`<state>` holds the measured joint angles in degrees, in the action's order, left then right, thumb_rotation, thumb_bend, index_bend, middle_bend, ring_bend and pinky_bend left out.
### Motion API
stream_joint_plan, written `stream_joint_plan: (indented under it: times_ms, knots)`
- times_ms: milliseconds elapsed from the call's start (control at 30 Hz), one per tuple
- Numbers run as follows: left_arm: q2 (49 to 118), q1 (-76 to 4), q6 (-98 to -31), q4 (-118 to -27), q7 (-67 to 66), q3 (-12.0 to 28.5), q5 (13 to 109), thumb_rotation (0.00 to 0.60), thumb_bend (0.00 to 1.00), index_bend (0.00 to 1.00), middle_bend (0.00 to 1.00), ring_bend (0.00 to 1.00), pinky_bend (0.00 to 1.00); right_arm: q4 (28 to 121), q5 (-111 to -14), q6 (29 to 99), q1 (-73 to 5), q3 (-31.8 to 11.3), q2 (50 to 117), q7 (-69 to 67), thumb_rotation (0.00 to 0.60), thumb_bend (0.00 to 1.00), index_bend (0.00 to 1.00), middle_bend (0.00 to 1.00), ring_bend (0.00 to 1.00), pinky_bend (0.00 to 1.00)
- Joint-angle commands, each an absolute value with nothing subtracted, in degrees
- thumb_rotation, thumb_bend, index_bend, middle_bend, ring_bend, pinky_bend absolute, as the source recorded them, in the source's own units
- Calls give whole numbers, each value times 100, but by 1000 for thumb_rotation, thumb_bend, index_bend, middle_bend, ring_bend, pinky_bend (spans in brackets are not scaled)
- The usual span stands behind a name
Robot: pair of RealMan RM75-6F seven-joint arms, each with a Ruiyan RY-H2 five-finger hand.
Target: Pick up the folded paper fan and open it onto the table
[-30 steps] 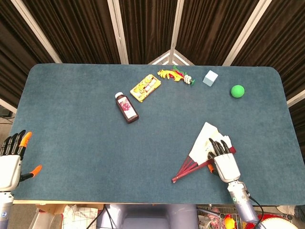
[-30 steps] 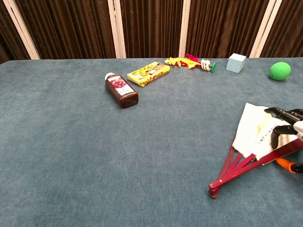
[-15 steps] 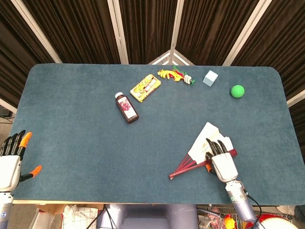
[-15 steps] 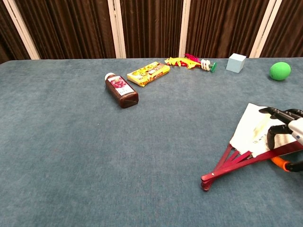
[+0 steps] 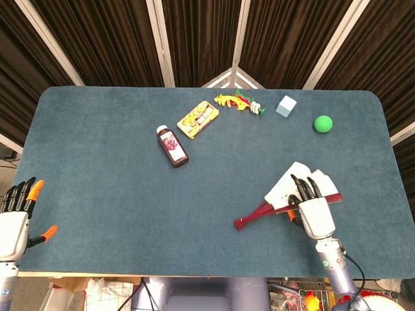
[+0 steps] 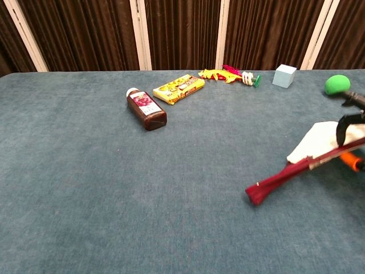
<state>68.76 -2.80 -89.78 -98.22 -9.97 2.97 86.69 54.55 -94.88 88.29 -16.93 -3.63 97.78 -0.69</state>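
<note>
The paper fan [image 5: 280,192] has white paper and red ribs, and it lies near the table's front right. Its ribs are bunched into one red stalk pointing left toward the pivot [image 5: 238,224]. My right hand [image 5: 312,206] grips the fan at its right end, fingers over the paper and thumb under the ribs. In the chest view the fan [image 6: 317,141] slants up to the right toward the right hand [image 6: 352,127] at the frame's edge. My left hand [image 5: 16,220] hangs at the front left table edge, fingers apart and holding nothing.
A dark red bottle [image 5: 172,146] lies left of centre. Behind it are a yellow box [image 5: 198,118] and a yellow-red toy [image 5: 240,102]. A pale blue cube [image 5: 286,105] and a green ball [image 5: 323,124] sit at the back right.
My right hand has moved right and slightly back with the fan. The spread ribs have drawn together into one stalk, and the fan now tilts up toward the hand.
</note>
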Motion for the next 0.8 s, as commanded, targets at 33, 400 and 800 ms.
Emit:
stream_joint_plan:
  times_ms: [33, 400, 800]
  knots:
    - [6868, -276, -8981, -9828, -988, 288, 8685, 600, 222, 46, 0, 0, 0, 5679, -9519, 8936, -1744, -448, 9609, -16, 600, 416, 613, 126, 183, 143]
    - [6858, -289, -8961, -9823, -938, 288, 8707, 600, 222, 46, 0, 0, 0, 6635, -9649, 9002, -1972, -641, 8973, 267, 600, 416, 613, 127, 184, 143]
    - [7038, -625, -8487, -9546, -562, 383, 8675, 600, 222, 44, 0, 0, 0, 8300, -9359, 8052, -2722, -1314, 7648, 573, 600, 416, 630, 128, 184, 143]
